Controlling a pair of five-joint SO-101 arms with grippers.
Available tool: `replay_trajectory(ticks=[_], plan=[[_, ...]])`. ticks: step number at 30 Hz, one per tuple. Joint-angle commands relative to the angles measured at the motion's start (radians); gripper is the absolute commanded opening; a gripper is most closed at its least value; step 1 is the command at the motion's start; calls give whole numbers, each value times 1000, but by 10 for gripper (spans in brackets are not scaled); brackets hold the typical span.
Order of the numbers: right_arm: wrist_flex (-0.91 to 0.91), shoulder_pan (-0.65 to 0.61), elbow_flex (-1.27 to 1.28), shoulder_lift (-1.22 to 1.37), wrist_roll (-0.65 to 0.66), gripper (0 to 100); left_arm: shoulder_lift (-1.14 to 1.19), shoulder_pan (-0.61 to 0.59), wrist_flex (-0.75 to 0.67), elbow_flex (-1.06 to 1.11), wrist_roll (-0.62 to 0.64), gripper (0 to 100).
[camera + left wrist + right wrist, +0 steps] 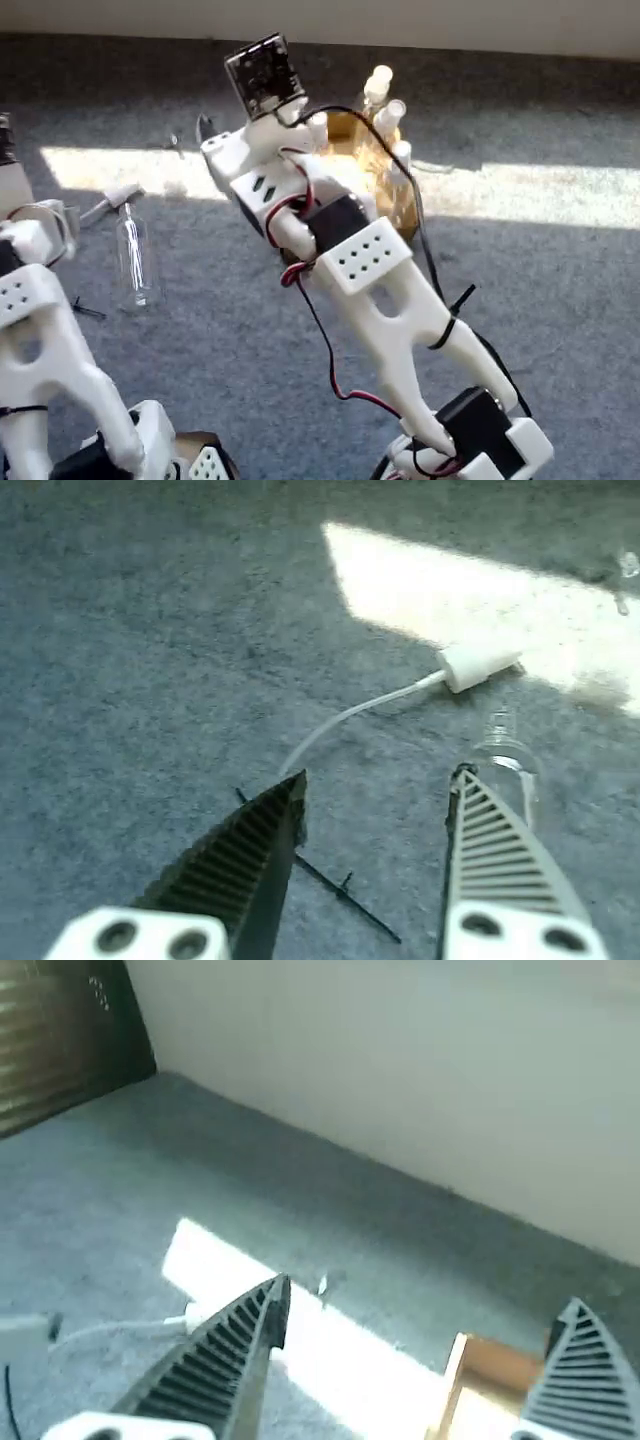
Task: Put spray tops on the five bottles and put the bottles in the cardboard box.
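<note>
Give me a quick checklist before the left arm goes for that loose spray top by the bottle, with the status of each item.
1. Open left gripper: ok.
2. Loose spray top lying on its side, tube attached: ok.
3. Bottle lying on its side, neck bare: ok.
4. Open, empty right gripper: ok.
5. Room in the box for one more: cannot tell, it is partly hidden.
</note>
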Motion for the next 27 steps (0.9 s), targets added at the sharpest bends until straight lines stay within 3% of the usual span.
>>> replay_trajectory(ticks=[1, 7, 11, 17, 19, 27], plan=[[8, -85, 65, -41, 6, 349, 147, -151, 43, -237, -54, 222], [-67, -191, 171, -18, 6, 349, 390, -292, 43, -450, -81, 222], [-82, -254, 171, 154, 5, 349, 513, -378, 38, -533, -100, 222], [-79, -308, -137, 506, 2, 349, 725, -558, -29, -668, -110, 232], [-28, -318, -255, 596, -52, 349, 792, -593, -35, -722, -110, 251], [136, -326, -657, 805, -203, 349, 978, -636, -35, -871, -135, 258]])
